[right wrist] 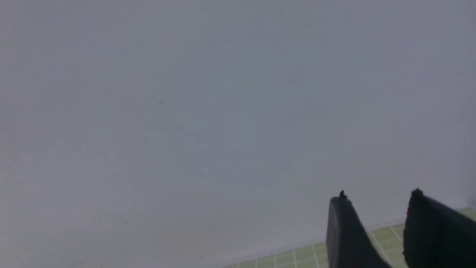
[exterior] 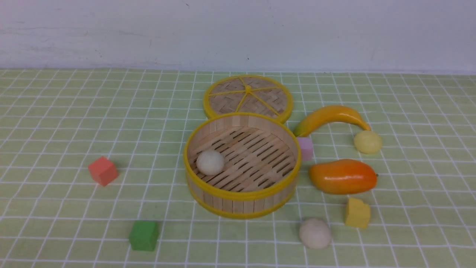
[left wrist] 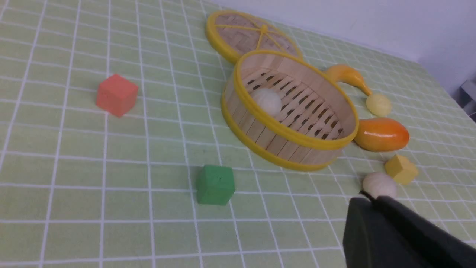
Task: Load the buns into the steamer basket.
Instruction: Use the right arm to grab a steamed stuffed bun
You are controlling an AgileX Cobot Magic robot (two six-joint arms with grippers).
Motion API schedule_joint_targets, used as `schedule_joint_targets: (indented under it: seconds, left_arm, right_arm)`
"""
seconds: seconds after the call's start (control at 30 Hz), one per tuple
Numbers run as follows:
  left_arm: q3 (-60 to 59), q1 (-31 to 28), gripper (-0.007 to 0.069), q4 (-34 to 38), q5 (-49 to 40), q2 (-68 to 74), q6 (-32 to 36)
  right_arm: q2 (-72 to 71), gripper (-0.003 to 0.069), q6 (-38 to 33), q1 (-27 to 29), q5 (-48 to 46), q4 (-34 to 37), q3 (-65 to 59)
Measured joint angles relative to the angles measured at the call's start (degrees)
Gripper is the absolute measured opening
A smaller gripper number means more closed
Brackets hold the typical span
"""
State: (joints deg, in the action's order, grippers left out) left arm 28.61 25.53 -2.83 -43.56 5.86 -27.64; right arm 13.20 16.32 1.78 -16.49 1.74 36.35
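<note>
Lying in the round bamboo-slat steamer basket (exterior: 241,206) is one smooth off-white bun (exterior: 210,162); left tool (left wrist: 366,198) closed empty, right tool (right wrist: 379,195) parted, empty.

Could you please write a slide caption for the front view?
One off-white bun sits in the steamer basket; a beige bun and yellow bun lie outside.

Right pincer (right wrist: 379,194) jaws parted — pale wall (right wrist: 186,111) behind, sliver of green checked cloth (right wrist: 312,255) at its base
</note>
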Motion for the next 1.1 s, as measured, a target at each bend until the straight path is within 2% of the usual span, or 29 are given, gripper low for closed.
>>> schedule_joint_targets:
  seconds: [0.17, 0.33, 0.47, 0.63, 0.87, 0.93, 1.07, 1.1]
  left_arm:
    - [-0.58, 0.00, -0.0013, -0.20, 0.14, 0.00, -0.56]
    - [-0.58, 0.00, -0.0013, -0.39, 0.14, 0.00, -0.70]
    - [-0.62, 0.00, -0.0013, -0.39, 0.14, 0.00, -0.70]
    - [-0.62, 0.00, -0.0013, -0.44, 0.14, 0.00, -0.70]
    - [-1.16, -0.29, -0.0013, -0.44, 0.61, 0.00, -0.74]
    - [-1.74, -1.07, -0.0013, -0.44, 0.91, 0.00, -0.74]
    - [-4.24, -7.61, -0.0010, -0.31, 1.05, -0.78, -0.74]
    - [-4.98, -10.78, -0.0010, -0.25, 1.04, -1.36, -0.74]
  right_arm:
    - [13.15, 0.0239, -3.20, -0.10, -12.35, -1.74, 10.09]
    - [20.41, 0.0239, -8.64, -1.08, -15.30, -0.59, 10.33]
    - [25.03, 0.0239, -11.99, -5.41, -16.24, 5.23, 9.03]
    - [31.93, 0.0239, -18.08, -9.75, -17.23, 7.22, 9.05]
    - [50.16, 0.0239, -21.96, -11.46, -27.94, 9.29, 16.24]
    - [52.53, 0.0239, -23.06, -11.74, -28.60, 10.19, 17.26]
    - [58.97, 0.0242, -25.43, -14.19, -28.60, 11.25, 19.71]
    - [61.85, 0.0242, -25.76, -15.36, -28.46, 11.31, 20.36]
